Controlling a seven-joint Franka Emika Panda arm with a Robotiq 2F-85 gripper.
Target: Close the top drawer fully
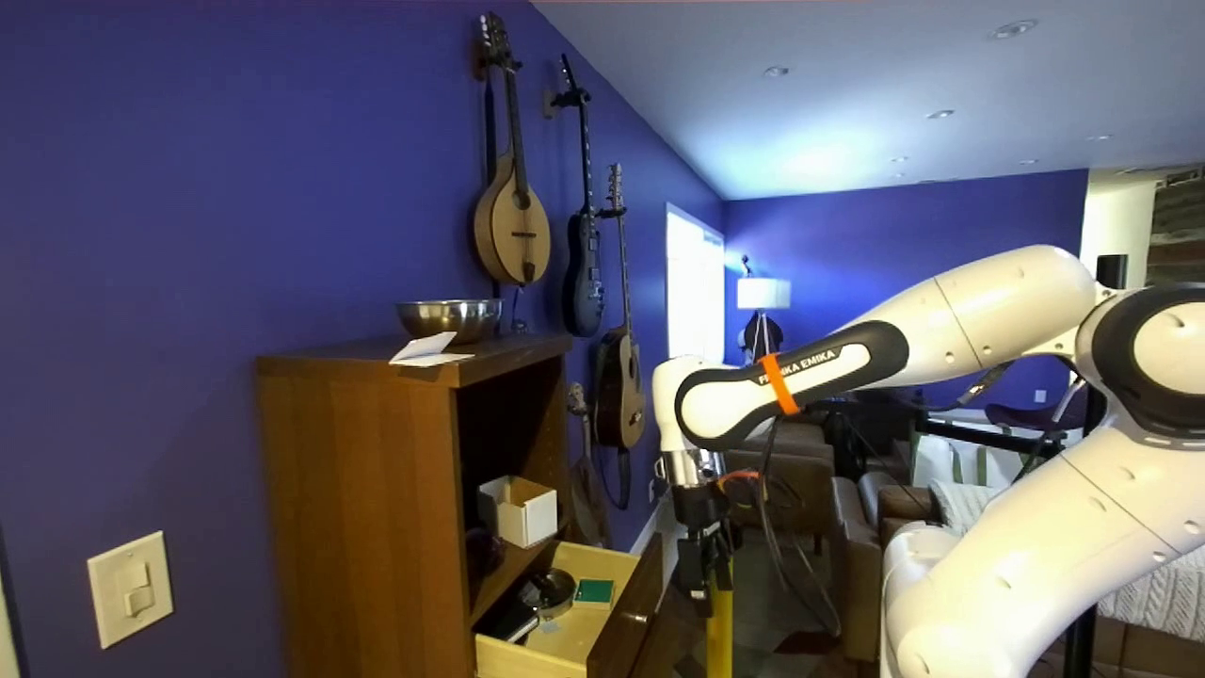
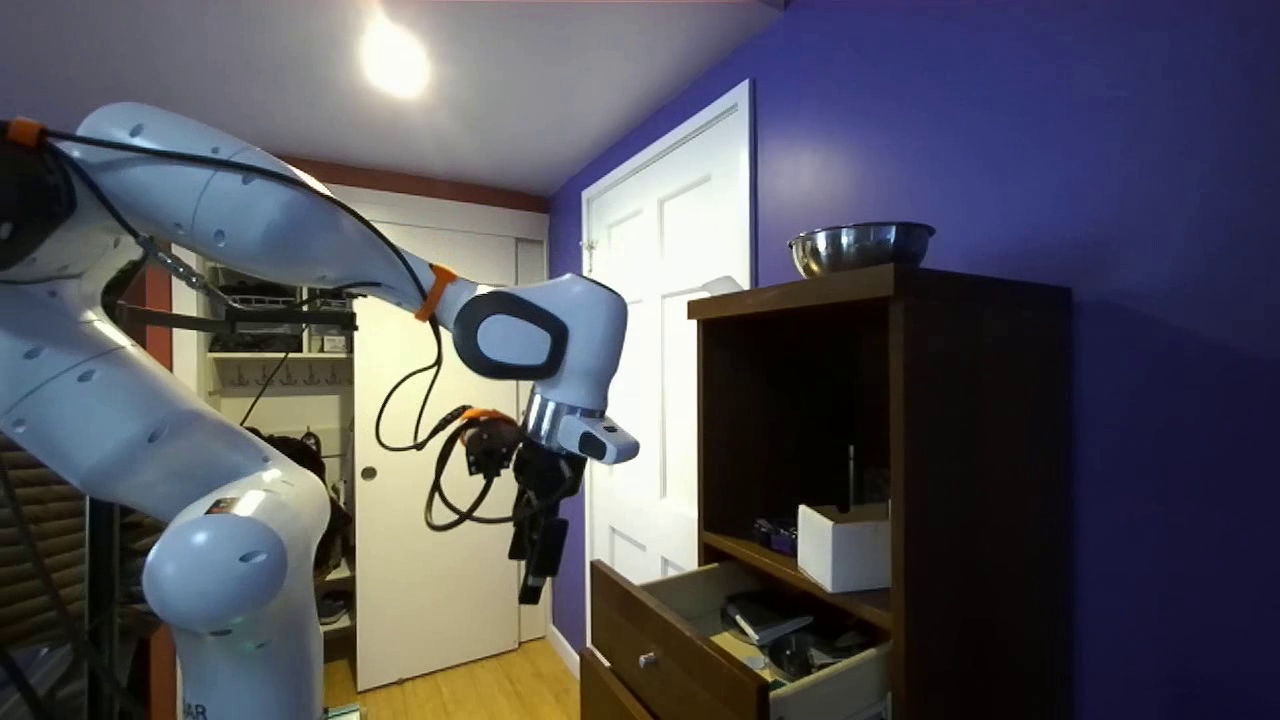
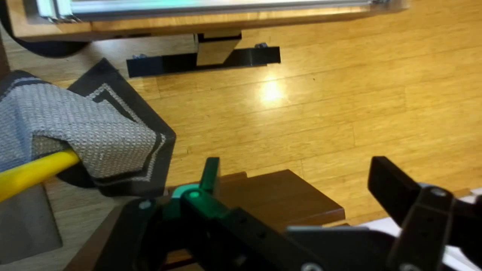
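The top drawer stands pulled out of the brown cabinet [image 1: 367,508] [image 2: 980,480]. Its pale wooden box [image 1: 607,562] [image 2: 835,690] and dark brown front panel [image 1: 629,612] [image 2: 690,660] show in both exterior views. The front has a small metal knob [image 2: 648,660]. Dark items and a green packet [image 1: 594,592] lie inside. My gripper [image 1: 701,584] [image 2: 532,575] hangs pointing down, in front of the drawer front and apart from it. In the wrist view the gripper [image 3: 294,167] is open and empty, with a brown panel [image 3: 275,199], apparently the drawer front, behind the fingers.
A small white box [image 1: 527,513] [image 2: 845,550] stands on the shelf above the drawer. A metal bowl [image 1: 450,320] [image 2: 862,247] and a folded paper [image 1: 428,350] are on the cabinet top. A yellow pole [image 1: 719,631] [image 3: 37,171] stands near my gripper. A lower drawer front [image 2: 608,692] juts out.
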